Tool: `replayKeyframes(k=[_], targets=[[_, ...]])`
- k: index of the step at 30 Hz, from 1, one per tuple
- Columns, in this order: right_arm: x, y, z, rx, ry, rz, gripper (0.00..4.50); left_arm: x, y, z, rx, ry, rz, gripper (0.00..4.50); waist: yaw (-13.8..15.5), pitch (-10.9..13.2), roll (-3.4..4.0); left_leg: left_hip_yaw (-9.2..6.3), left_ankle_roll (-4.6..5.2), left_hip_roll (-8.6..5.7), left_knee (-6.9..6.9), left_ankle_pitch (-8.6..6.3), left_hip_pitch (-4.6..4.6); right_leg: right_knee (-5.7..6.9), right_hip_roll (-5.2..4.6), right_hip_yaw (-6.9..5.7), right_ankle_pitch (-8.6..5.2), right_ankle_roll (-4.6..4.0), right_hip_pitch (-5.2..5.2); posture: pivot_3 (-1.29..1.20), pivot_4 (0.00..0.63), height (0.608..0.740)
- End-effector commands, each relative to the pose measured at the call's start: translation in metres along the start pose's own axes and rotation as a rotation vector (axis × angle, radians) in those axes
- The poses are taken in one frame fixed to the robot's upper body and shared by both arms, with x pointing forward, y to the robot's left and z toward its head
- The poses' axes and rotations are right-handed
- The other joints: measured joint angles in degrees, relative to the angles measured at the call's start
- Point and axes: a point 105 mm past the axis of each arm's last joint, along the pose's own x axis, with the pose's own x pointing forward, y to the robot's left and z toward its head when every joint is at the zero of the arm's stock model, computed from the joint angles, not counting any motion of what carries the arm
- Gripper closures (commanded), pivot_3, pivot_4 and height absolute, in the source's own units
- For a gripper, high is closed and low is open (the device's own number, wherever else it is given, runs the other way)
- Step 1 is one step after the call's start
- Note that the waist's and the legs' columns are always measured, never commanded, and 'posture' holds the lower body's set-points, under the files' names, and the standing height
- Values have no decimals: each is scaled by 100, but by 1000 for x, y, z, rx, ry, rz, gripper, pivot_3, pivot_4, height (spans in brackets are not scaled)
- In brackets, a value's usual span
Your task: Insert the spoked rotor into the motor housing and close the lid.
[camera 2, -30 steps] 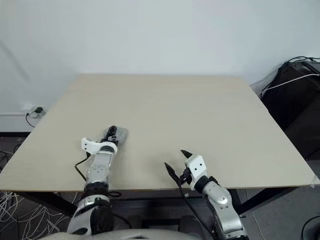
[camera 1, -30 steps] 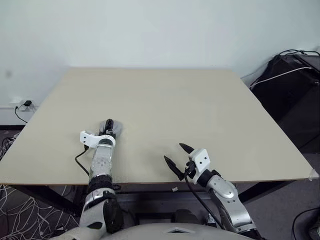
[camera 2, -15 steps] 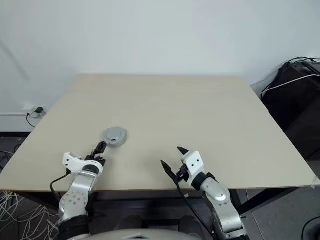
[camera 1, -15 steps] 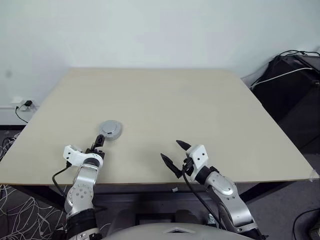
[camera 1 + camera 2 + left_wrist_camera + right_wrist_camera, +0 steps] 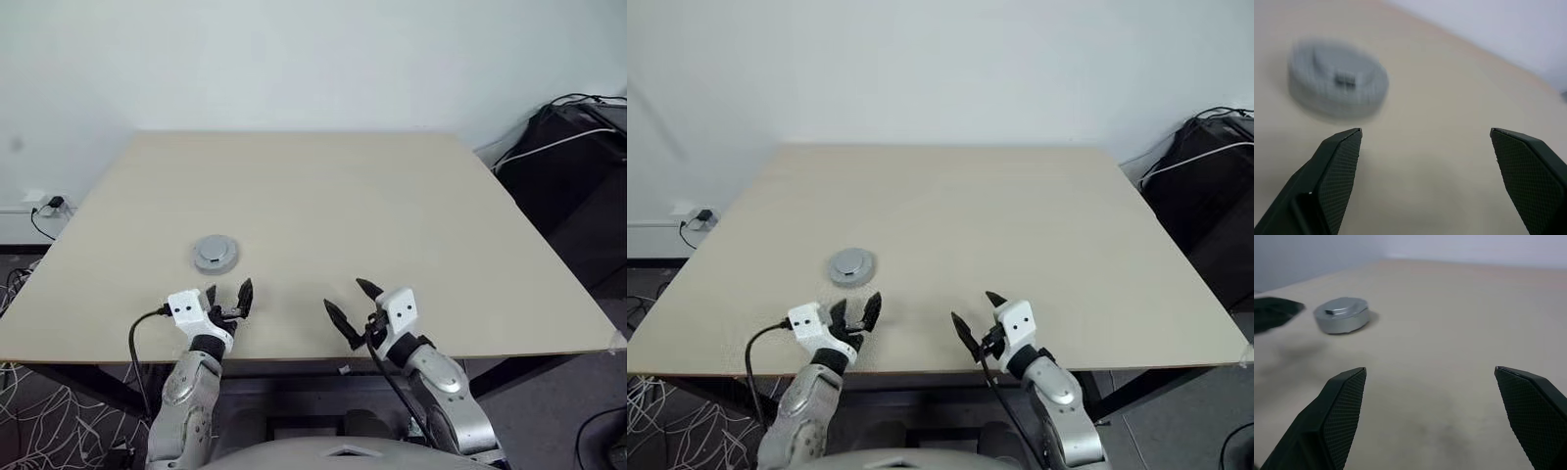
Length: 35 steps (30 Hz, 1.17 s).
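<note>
Resting closed near the tabletop's left edge, the motor looks finished.

Sitting alone on the table (image 5: 392, 196), toward its left edge and a little back from the near edge, is a round silver motor case (image 5: 215, 254) with its lid on; no separate wheel-like rotor or copper-wound part lies anywhere on the tabletop, so my reading is that the rotor is inside and the lid shut, with nothing obvious left to do. The left gripper (image 5: 227, 297) hangs over the near edge just short of the case, jaws spread wide and holding nothing. The right gripper (image 5: 353, 304) hangs over the near edge around the middle, well apart from the case, jaws also wide and empty.
</note>
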Motion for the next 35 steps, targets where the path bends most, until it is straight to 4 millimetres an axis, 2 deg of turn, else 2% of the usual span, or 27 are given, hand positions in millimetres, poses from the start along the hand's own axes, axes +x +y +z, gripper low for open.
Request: replayKeyframes(k=[1, 8, 12, 16, 35], targets=[[-5, -11, 13, -56, -82, -78, 0, 0, -14, 4, 246, -62, -103, 33, 15, 0, 1, 0, 0, -3, -2, 0, 0, 0, -3, 0, -2, 0, -2, 0, 0, 740], [-16, -25, 11, -135, -114, -200, 0, -3, -20, 2, 478, -144, -128, 33, 36, 2, 12, 1, 2, -7, -8, 0, -3, 3, -8, -1, -6, -1, -7, 0, 0, 740], [-22, -29, 2, -95, -96, -239, 0, -6, -31, 0, 469, -167, -146, 33, 52, 1, 14, 0, 3, -5, -7, 0, -3, 5, -10, -3, -6, 0, -6, 0, 0, 740], [-24, -33, -5, -75, -87, -262, 0, -7, -33, 0, 442, -175, -130, 33, 52, 0, 15, 1, 4, -5, -7, 0, -3, 5, -11, -3, -7, 2, -5, 0, 0, 740], [-31, -56, -51, -79, -46, -277, 0, -7, -25, 2, 387, -159, -113, 33, 42, -4, 24, 1, 7, -7, -2, 2, 15, 9, -7, -5, -7, 3, 14, 0, 0, 740]])
